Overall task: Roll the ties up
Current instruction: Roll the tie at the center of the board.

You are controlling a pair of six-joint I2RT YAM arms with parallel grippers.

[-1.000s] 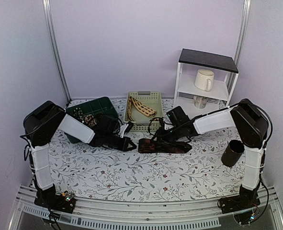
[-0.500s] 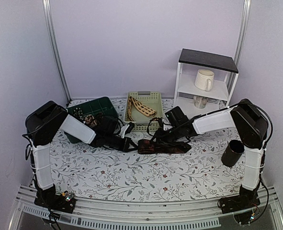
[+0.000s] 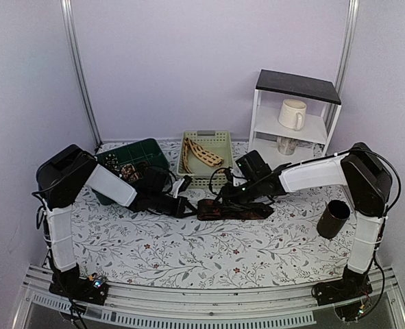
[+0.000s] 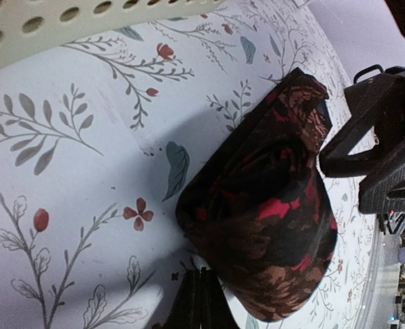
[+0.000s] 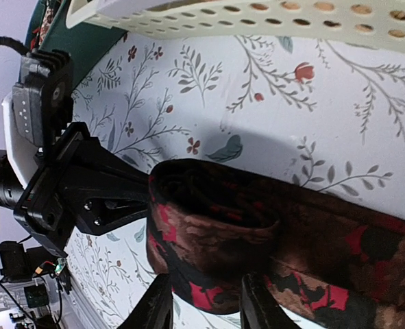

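The dark brown-black tie with red markings (image 3: 238, 210) lies on the table's middle, its left end rolled into a loose coil (image 5: 209, 226). My right gripper (image 5: 205, 307) is partly open above the coil's near edge, with nothing between its fingers. My left gripper (image 4: 202, 301) is shut and empty, its tips on the cloth just beside the coil (image 4: 271, 226). In the top view the left gripper (image 3: 186, 205) and right gripper (image 3: 219, 199) meet at the coil. The beige tie (image 3: 202, 153) lies in the beige tray (image 3: 219, 140). Small coiled ties (image 3: 127, 168) sit in the green bin (image 3: 147, 149).
A black cylindrical cup (image 3: 334, 218) stands at the right. A white shelf (image 3: 295, 116) with a cream mug (image 3: 292, 114) and another mug is at the back right. The tray's perforated rim (image 5: 257, 14) is close above the coil.
The right arm's elbow has swung a little to the right and its gripper has edged left along the tie. The left gripper has barely moved.
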